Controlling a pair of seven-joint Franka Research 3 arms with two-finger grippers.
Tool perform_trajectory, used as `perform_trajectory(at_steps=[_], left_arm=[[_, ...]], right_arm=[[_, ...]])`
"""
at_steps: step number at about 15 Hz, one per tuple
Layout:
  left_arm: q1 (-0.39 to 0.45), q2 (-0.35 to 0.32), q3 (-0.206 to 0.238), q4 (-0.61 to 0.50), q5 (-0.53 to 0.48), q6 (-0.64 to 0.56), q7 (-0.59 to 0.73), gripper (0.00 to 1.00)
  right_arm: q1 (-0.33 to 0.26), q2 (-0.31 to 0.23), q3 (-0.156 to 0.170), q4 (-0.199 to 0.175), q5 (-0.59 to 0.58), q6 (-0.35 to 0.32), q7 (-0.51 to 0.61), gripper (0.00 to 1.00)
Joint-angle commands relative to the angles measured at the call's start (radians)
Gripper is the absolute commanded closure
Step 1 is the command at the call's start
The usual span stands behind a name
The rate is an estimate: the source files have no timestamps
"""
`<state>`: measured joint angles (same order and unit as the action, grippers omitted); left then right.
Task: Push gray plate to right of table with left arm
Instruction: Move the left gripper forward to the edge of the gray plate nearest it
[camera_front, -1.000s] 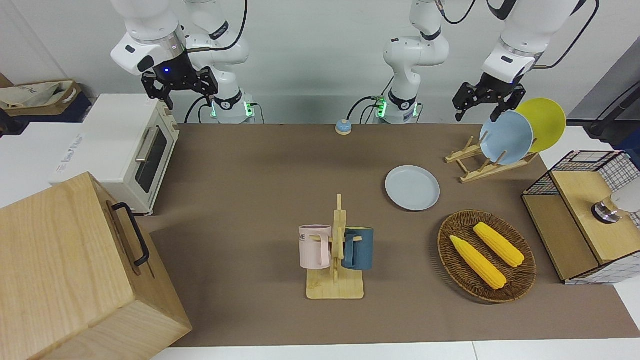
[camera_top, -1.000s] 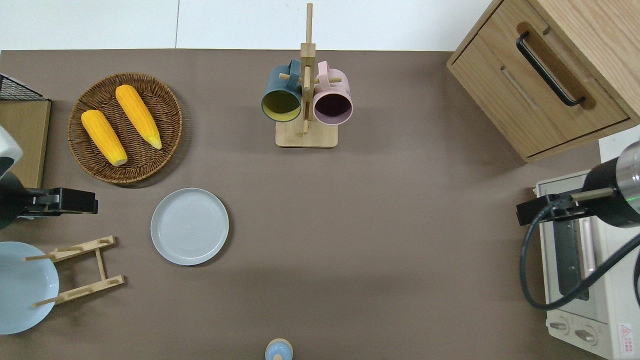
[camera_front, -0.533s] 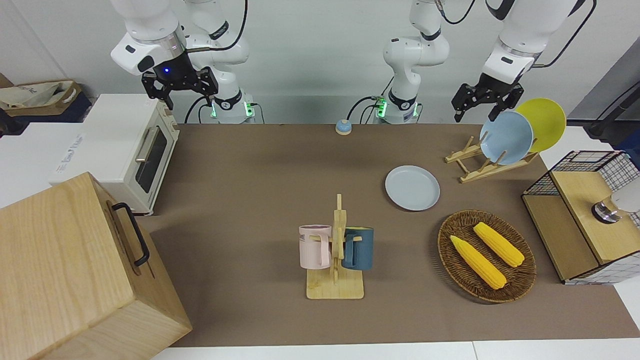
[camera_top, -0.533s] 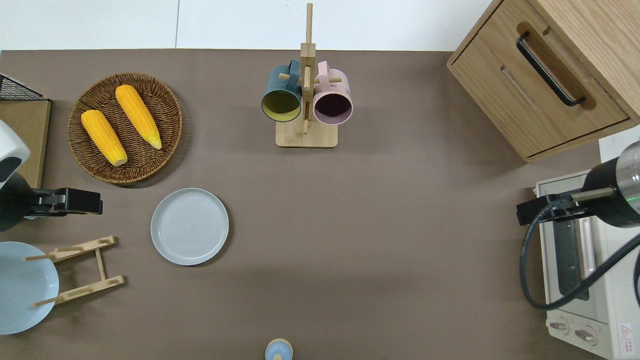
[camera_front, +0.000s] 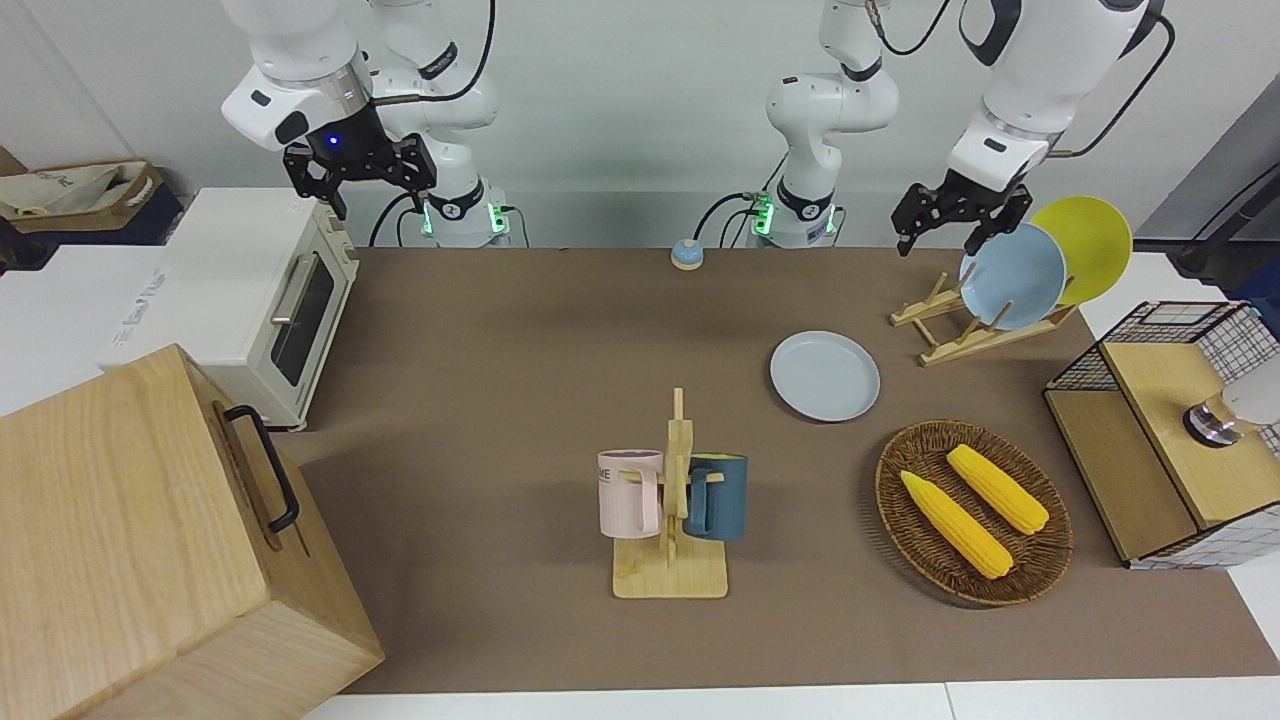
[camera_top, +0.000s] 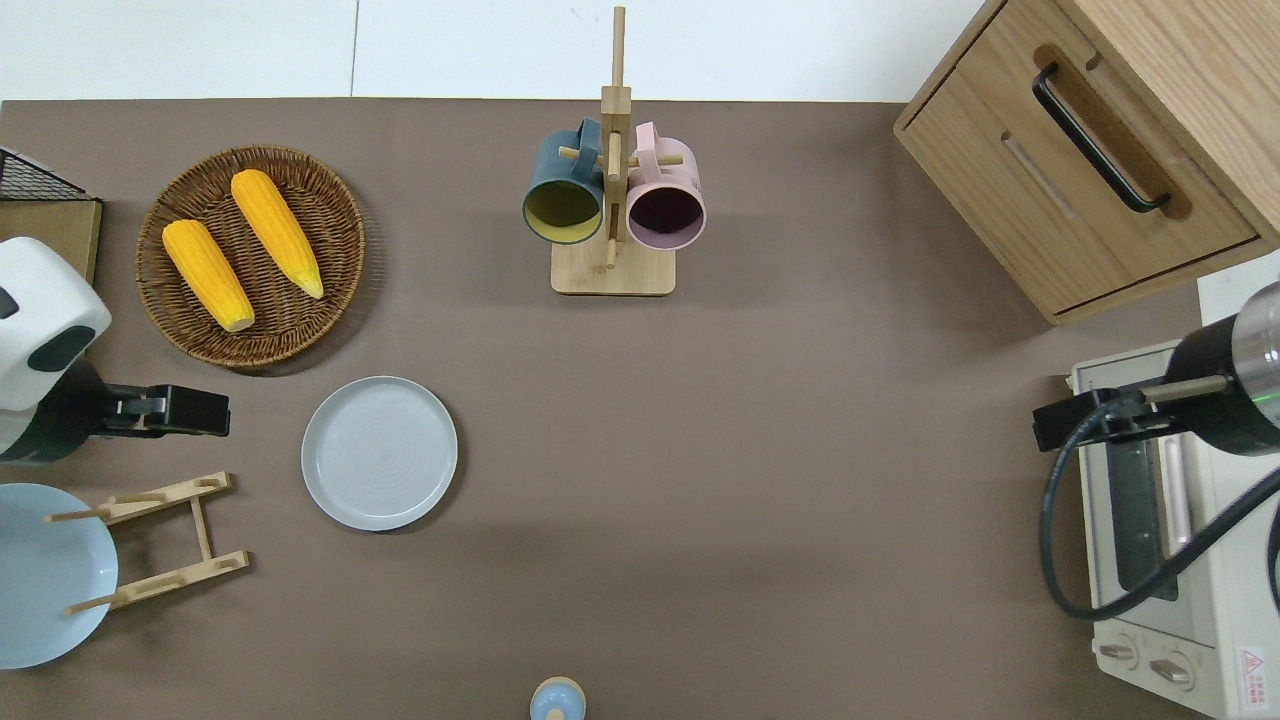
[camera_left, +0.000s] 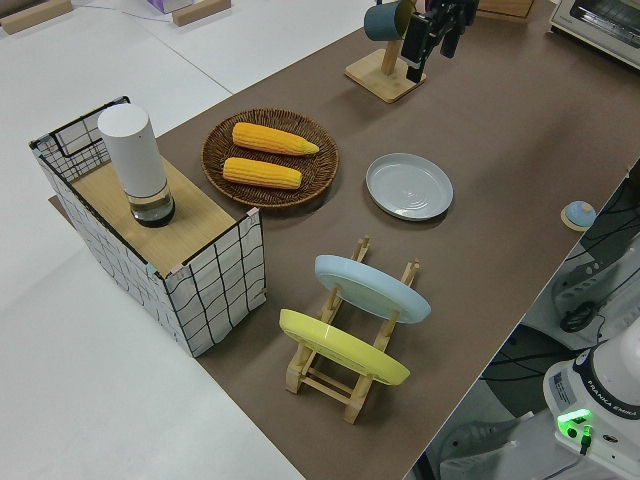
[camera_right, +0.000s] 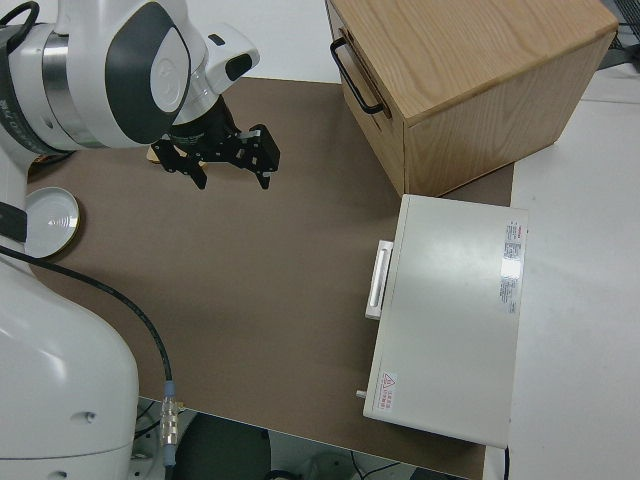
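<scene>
In the overhead view the left gripper (camera_top: 215, 413) hangs at the left edge of the frame, over bare table (camera_top: 700, 450), between the wicker basket (camera_top: 345, 245) above it in the frame and the wooden dish rack (camera_top: 195, 525) below it. In the front view its fingers (camera_front: 905, 240) stand wide apart and hold nothing. The gray plate (camera_top: 380, 452) lies flat on the table just right of the gripper in that frame, left of centre and a little lower, apart from the gripper and untouched. The plate sits beside the dish rack and nearer to the robots than the basket, which holds two corn cobs (camera_top: 278, 232). In the front view the plate (camera_front: 825, 375) is right of centre, with the gripper (camera_front: 935, 225) up and to the right of it, close to the sky-blue plate (camera_front: 1012, 275) leaning in the rack. Farther right in the overhead frame, at top centre, a mug tree (camera_top: 613, 200) carries a dark blue and a pink mug. The right arm (camera_top: 1225, 395) is parked at the right edge, its jaws spread open and empty in the front view.
</scene>
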<state>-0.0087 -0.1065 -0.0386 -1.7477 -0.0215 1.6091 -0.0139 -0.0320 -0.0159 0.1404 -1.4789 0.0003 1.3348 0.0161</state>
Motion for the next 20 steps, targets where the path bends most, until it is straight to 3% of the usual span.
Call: perform_trajectory(at_steps=[1, 11, 20], left_arm=[[0.004, -0.021, 0.002, -0.104, -0.011, 0.098, 0.023, 0.01], [0.013, -0.022, 0.016, -0.301, -0.012, 0.337, 0.100, 0.01], [0.019, -0.025, 0.017, -0.417, -0.029, 0.449, 0.101, 0.01]], right_arm=[[-0.019, -0.002, 0.016, 0.009, 0.004, -0.016, 0.013, 0.017], [-0.019, -0.002, 0.016, 0.009, 0.004, -0.016, 0.012, 0.017], [-0.019, -0.002, 0.016, 0.009, 0.004, -0.016, 0.013, 0.017]])
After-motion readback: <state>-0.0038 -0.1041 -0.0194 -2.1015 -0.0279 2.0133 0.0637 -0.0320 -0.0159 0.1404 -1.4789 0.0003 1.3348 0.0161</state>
